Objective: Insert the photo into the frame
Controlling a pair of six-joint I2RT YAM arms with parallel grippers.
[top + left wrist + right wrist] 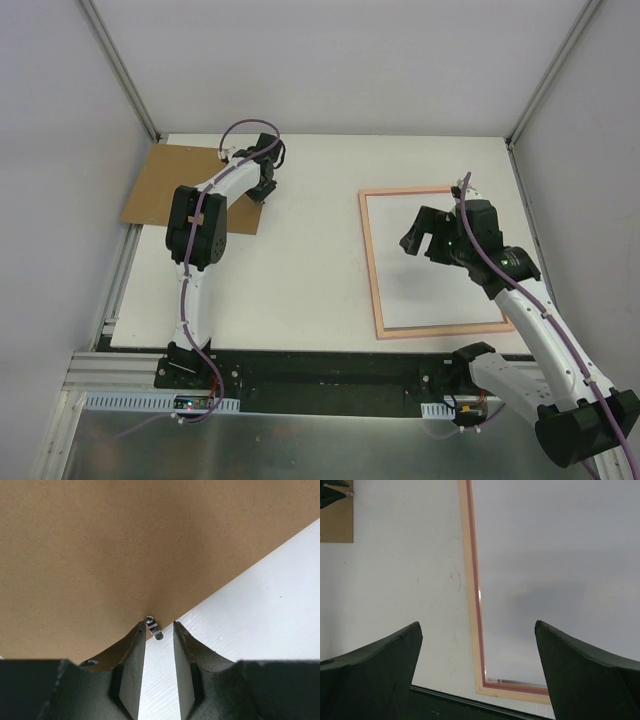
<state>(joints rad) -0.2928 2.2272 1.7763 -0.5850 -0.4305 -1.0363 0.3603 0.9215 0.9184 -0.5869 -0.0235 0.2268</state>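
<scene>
Frame lies flat on the right side of the table, reaching close to the near edge, with a thin pink border round a plain pale middle. The right gripper hangs above it, fingers spread really wide with nothing in them. Way over in the far left corner there's a brown cardboard board poking past the left edge. The left gripper sits low at the board's right edge, fingers just a narrow gap apart. A small metal tab sits right at the tips, and I can't tell if it's pinched.
</scene>
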